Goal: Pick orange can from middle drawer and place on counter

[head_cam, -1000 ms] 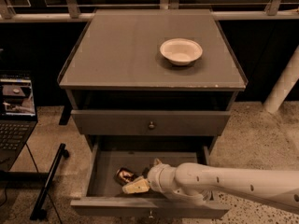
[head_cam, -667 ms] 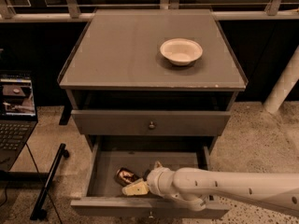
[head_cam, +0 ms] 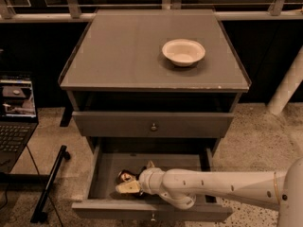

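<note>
Hovering; tool [head_cam: 135, 178] against shiny cylindrical orange can [head_cam: 125, 176]; inside flat-floored grey middle drawer [head_cam: 105, 170]

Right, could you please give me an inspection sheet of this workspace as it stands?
Surface: counter, grey and flat.
Job's things: orange can in the open middle drawer, not yet on the counter.
Clutter: white bowl on the counter; closed drawer front above the open one.
Grippers: pincer inside the middle drawer, at the can.
Cables: possibly one thin lead on the floor by the laptop.
Surroundings: black bar on the floor, white post.
</note>
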